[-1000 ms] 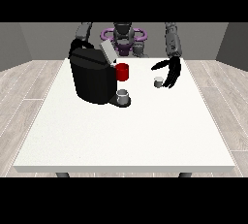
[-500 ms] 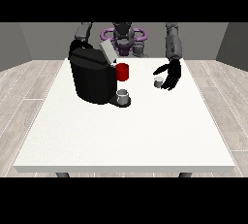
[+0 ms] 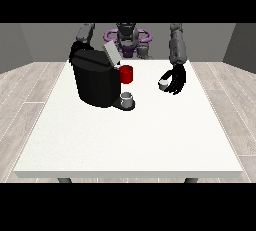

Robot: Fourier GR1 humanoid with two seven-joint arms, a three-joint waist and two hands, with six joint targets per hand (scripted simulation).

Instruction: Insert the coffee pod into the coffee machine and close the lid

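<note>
Coffee pod [image 3: 163, 84] (small, pale) within hand [image 3: 176, 80] at view's right

in front of me a large white rectangular table [image 3: 125, 140] stands on dark legs over a pale wood-plank floor [image 3: 25, 87]. on its far part at the view's left sits a black boxy coffee machine [image 3: 95, 79] with its grey lid [image 3: 111, 55] tilted up, a small grey cup [image 3: 127, 98] on the machine's base. most of the near tabletop shows plain white.
</note>
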